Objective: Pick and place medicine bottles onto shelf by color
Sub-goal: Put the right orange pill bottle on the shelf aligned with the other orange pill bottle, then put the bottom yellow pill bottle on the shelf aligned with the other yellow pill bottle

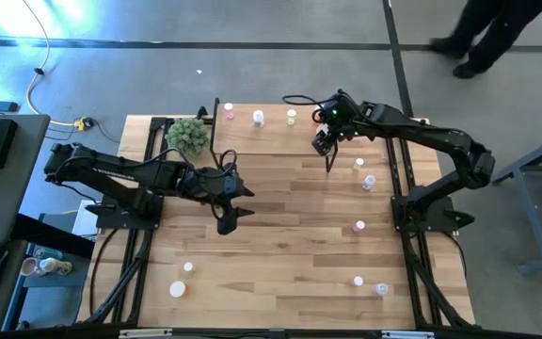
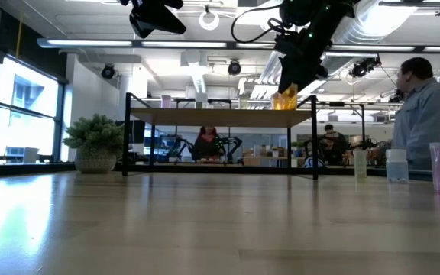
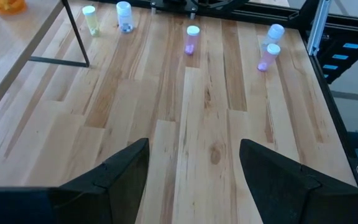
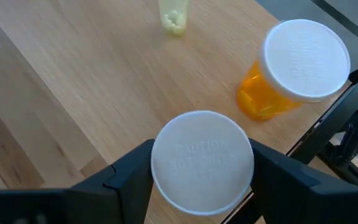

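My right gripper point(image 4: 202, 163) is over the shelf's light wooden top point(image 4: 73, 74), near its right end point(image 1: 323, 141), shut on a white-capped bottle point(image 4: 202, 160) whose body is hidden under its cap. An orange bottle point(image 4: 291, 68) stands upright beside it near the shelf's edge, and a yellow-green bottle point(image 4: 174, 15) stands farther along. In the low view, orange point(image 2: 285, 99) shows on the shelf point(image 2: 220, 114) below this gripper. My left gripper point(image 1: 236, 202) hangs open and empty over mid-table point(image 3: 191, 162). My right gripper pinches the bottle at its cap point(image 4: 202, 160) between its two fingers point(image 4: 129, 174), one on each side. The fingers come from above, pointing down, and the bottle is upright. Whether its base stands on the shelf top I cannot tell.
Pink point(image 1: 229, 113), whitish point(image 1: 258, 117) and yellow-green point(image 1: 291, 116) bottles stand on the shelf. Loose bottles stand on the table's right side point(image 1: 359, 165) point(image 1: 359, 226) point(image 1: 381, 290) and near left point(image 1: 177, 289). A potted plant point(image 1: 188, 137) is by the shelf's left end. A person point(image 2: 426, 114) is beyond the table.
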Action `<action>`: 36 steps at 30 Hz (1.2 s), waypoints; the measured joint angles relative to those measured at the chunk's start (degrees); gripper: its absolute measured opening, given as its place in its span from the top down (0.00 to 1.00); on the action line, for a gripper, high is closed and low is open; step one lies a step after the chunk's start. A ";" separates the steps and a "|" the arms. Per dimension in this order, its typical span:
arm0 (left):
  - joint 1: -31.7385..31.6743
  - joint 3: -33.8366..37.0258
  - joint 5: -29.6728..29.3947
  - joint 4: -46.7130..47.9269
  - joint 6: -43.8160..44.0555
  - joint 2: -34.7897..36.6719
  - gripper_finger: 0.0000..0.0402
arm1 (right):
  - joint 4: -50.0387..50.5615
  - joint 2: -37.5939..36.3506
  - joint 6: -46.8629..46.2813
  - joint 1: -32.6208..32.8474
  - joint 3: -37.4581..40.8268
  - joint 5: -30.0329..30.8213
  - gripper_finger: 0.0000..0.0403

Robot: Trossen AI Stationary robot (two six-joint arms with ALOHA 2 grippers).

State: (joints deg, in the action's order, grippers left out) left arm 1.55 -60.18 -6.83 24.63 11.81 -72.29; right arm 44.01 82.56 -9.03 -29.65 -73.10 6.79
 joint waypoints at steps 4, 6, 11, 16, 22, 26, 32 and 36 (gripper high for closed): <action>0.00 0.00 0.00 0.01 0.00 0.00 0.40 | -0.14 0.00 0.03 0.00 0.00 0.59 0.41; 0.01 0.00 0.00 0.01 0.00 0.00 0.40 | -0.54 0.00 0.02 0.00 0.00 1.67 0.40; 0.01 0.00 0.00 0.23 -0.01 0.00 0.40 | -1.04 0.00 0.05 0.00 0.00 2.12 0.40; -0.01 0.00 0.00 1.17 0.00 0.00 0.40 | -1.13 -0.36 0.46 0.00 -0.02 2.12 0.40; -0.01 0.00 0.00 1.30 0.00 -0.01 0.40 | 0.46 -0.73 0.23 0.01 -1.18 2.08 0.40; -0.01 0.00 0.00 1.30 0.00 -0.02 0.40 | 4.36 -0.81 0.06 0.04 -4.77 1.64 0.40; -0.01 0.00 0.02 1.32 0.00 -0.02 0.40 | 9.49 -0.83 0.37 0.07 -10.30 1.64 0.40; -0.01 0.00 0.02 1.43 0.04 -0.02 0.40 | 12.17 -1.19 0.99 1.11 -11.82 1.68 0.40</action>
State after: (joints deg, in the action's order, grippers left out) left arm 1.54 -60.18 -6.81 26.06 11.86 -72.31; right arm 56.18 81.38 -8.05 -28.53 -84.93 8.47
